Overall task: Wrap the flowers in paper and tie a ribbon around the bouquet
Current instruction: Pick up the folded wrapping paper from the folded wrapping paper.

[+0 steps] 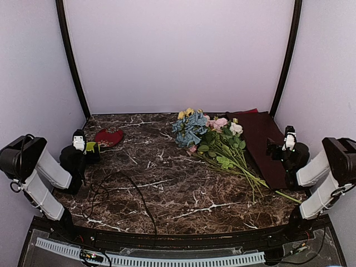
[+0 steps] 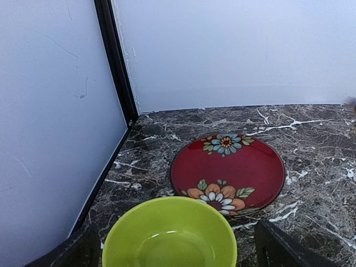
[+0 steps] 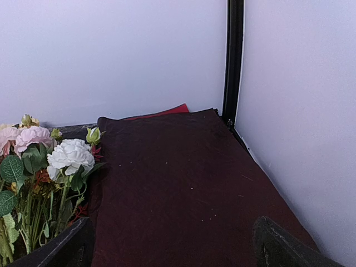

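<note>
Top external view gives me the flowers lying on the dark marble table. The blue, pink and white heads point to the far wall and the green stems run toward the near right. I take the flowers as my landmark.

Just right of the flowers, touching their leaves, a dark maroon sheet lies flat. A red edge shows at its far side (I cannot tell whether it is a second sheet or another face of the same one).

The right gripper hangs to the right of the flowers, over this sheet. Its fingers are spread wide and nothing is between them.

The ribbon, a thin black strand with loose loops, lies on the table left of the flowers and nearer to me, well apart from them.

Far left of the flowers is the left gripper, also spread wide. A green bowl stands on the table below and beyond its fingers, so it is not pinched. Just beyond the bowl lies a red plate with painted flowers.
</note>
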